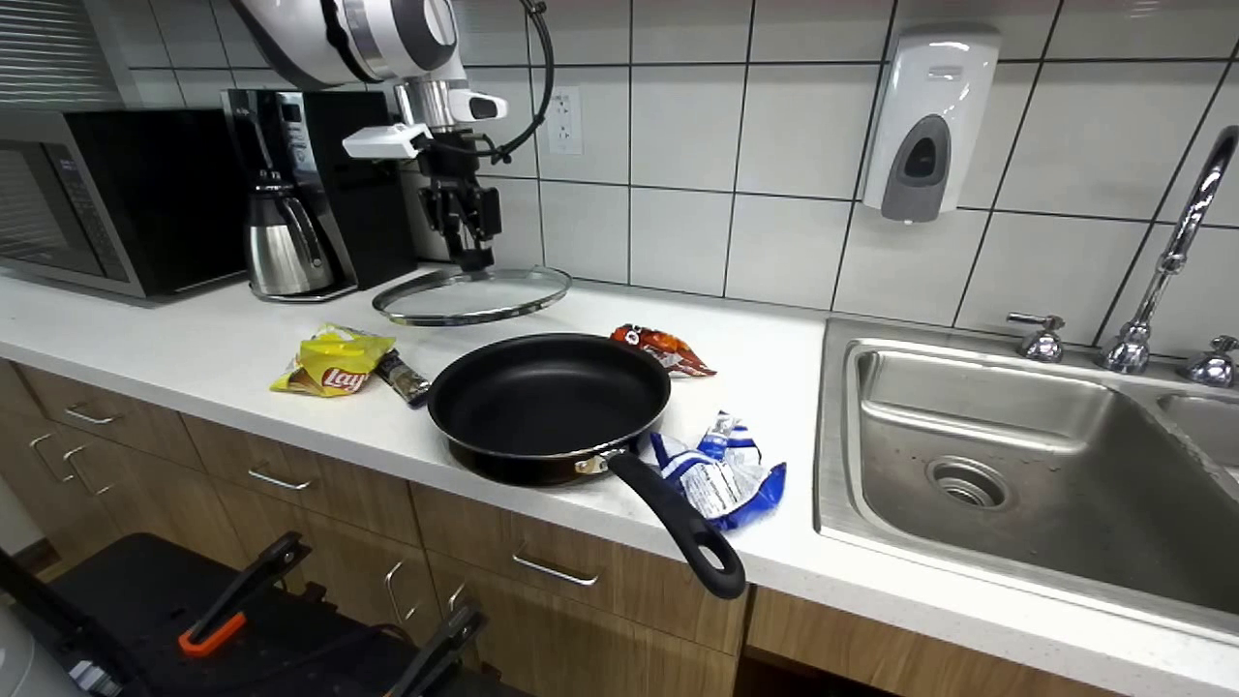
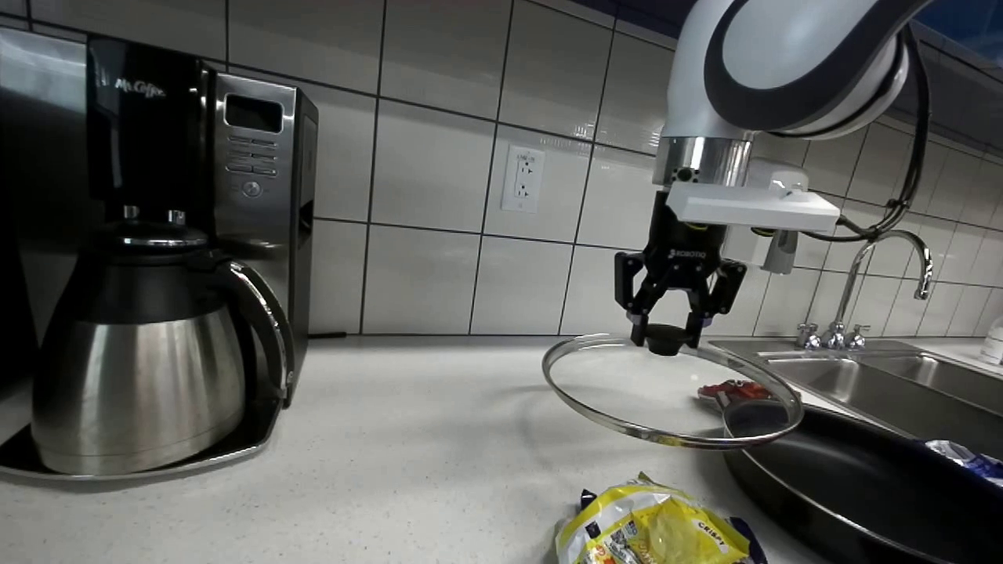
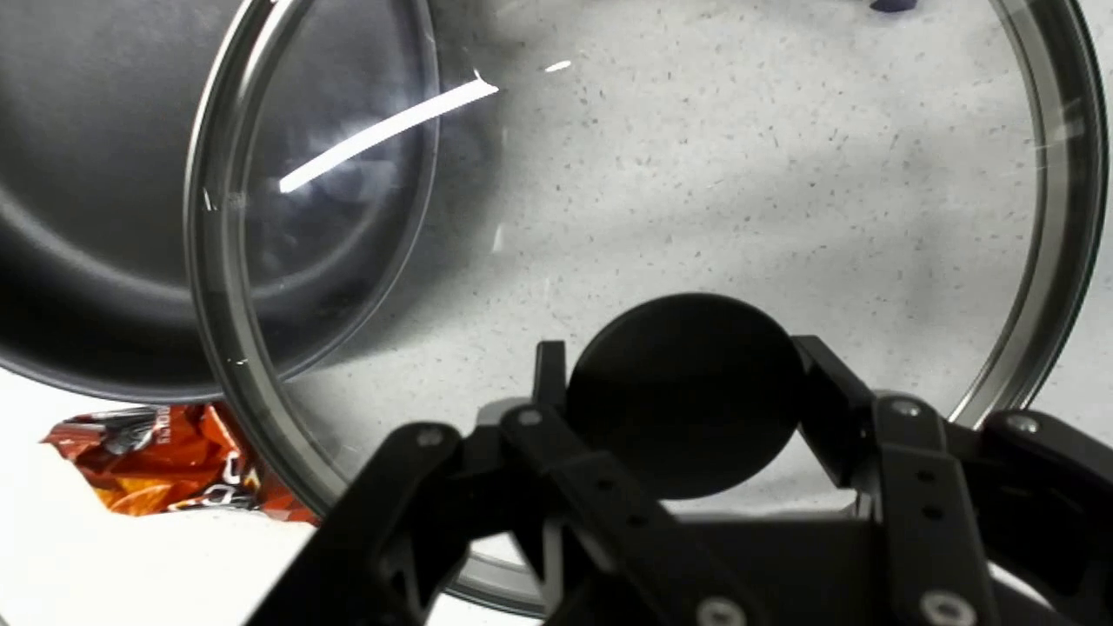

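Coffee maker (image 2: 266,196) stood at left; countertop (image 2: 423,423) stretched broadly between it and glass lid (image 2: 670,395). Lid hung above countertop, circular, equally wide every way, slightly tilted, knob (image 2: 664,341) pointing up; gripper (image 2: 665,337) was clamped on that knob. Rim overlapped frying pan (image 1: 547,402) in wrist view; pan's handle (image 1: 678,513) ran toward countertop's front edge (image 1: 290,436). Sink (image 1: 836,465) lay at right.

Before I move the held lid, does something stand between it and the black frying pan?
Nothing visible stands between the glass lid, held by its knob in the tool, and the frying pan. The red packet lies beside the frying pan.
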